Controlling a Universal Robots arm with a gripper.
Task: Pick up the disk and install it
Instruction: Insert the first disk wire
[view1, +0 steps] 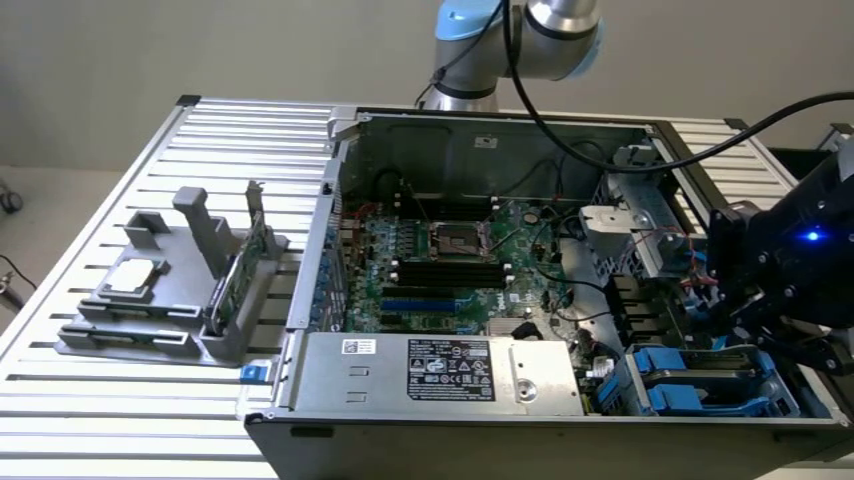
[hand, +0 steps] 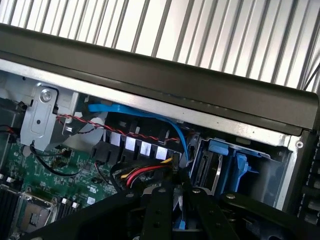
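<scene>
A: Where is the disk relative to the claw?

B: The disk is seen edge-on between the claw fingers. Only a thin sliver with a blue rail is exposed, and the rest is hidden by the fingers.

A: Claw state?

B: It is set narrow and pinched on that sliver, so the disk is taken as held. Contact with anything else cannot be made out.

A: Claw position in the exterior view?

B: The claw is placed at about 4 o'clock from the motherboard, over the case's inside, near its end on the exterior view's right. The disk itself can't be picked out there.

A: Nearest hardware?

B: The blue drive bay is found at about 7 o'clock from the claw, close beneath it. In the wrist view the same bay is seen just beside the fingers, with red, yellow and black wires near them.

A: Anything else?

B: The power supply is mounted at 9 o'clock from the bay. A grey holder is set on the slatted counter, close by at 9 o'clock from the case. A square chip and a green card are carried on it.
</scene>
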